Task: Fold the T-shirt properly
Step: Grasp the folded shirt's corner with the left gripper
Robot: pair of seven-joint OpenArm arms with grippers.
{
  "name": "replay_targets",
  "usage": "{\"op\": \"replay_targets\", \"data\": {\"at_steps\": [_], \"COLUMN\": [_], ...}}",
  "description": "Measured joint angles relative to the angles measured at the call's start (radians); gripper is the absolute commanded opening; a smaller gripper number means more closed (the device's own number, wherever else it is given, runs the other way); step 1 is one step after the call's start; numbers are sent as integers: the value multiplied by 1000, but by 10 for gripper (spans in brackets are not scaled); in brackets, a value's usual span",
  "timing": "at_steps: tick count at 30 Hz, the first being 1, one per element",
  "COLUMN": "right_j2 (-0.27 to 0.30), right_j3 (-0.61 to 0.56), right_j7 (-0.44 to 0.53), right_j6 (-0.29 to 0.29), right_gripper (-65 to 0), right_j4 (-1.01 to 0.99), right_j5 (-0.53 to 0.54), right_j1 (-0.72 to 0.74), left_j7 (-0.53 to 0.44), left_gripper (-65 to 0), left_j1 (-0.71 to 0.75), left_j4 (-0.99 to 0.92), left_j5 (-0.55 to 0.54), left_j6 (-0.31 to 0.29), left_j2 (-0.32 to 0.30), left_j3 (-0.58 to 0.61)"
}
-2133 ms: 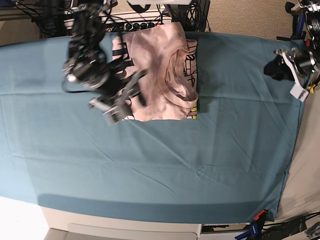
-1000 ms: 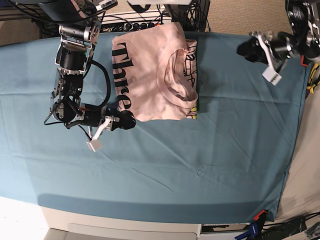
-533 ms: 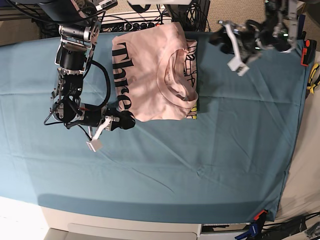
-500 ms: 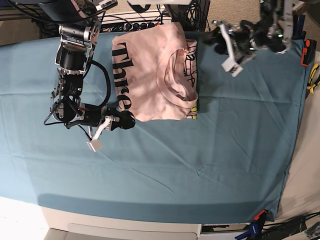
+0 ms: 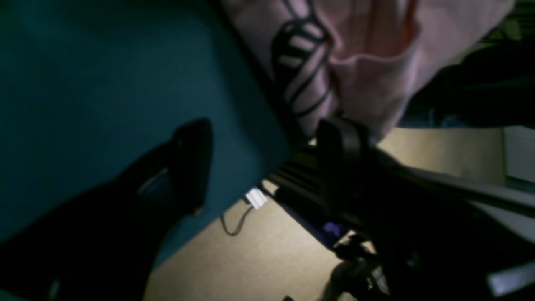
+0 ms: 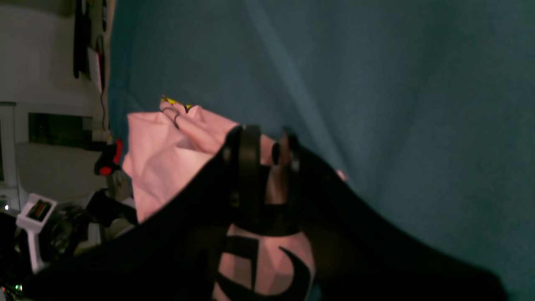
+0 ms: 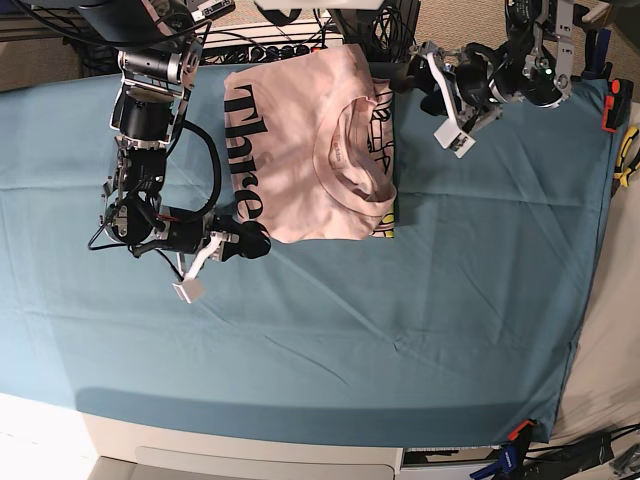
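Note:
The pale pink T-shirt (image 7: pixel 300 160) lies folded into a rectangle at the far middle of the teal table cloth (image 7: pixel 400 300). Black "Three" lettering runs along its left part, and the collar and cartoon print sit at its right. My right gripper (image 7: pixel 255 240) rests at the shirt's near left corner. In the right wrist view this gripper (image 6: pixel 267 133) has its fingers close together with pink cloth (image 6: pixel 167 150) between them. My left gripper (image 7: pixel 412 72) hovers open by the shirt's far right corner. In the left wrist view it (image 5: pixel 263 167) straddles the table edge, just short of the shirt (image 5: pixel 368 62).
Cables and a power strip (image 7: pixel 270 48) lie behind the table's far edge. A red-handled tool (image 7: pixel 612 105) sits at the right edge, and clamps (image 7: pixel 515 435) hold the cloth at the near right corner. White tags (image 7: pixel 188 290) hang from both grippers.
My left arm has swung from the table's right edge leftward to the shirt's far right corner, opening its jaws wider. The right arm swept over the shirt earlier, then stayed still.

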Motion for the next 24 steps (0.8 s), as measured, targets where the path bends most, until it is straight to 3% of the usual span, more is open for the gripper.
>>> {"op": "replay_targets", "data": {"at_steps": [15,24], "right_j2": [0,0], "right_j3": [0,0], "right_j7": [0,0], "right_j6": [8,8], "right_gripper": [-561,-561], "right_j4": [0,0], "right_j5": [0,0], "right_j1": [0,0], "left_j7": [-11,-35], "left_gripper": [-250,-250], "left_j1": [2,-27], "left_j4": [17,17], "left_j5": [-34,65], "left_j6": [6,24], "left_j2": [48,80], "left_j3": [7,194]}}
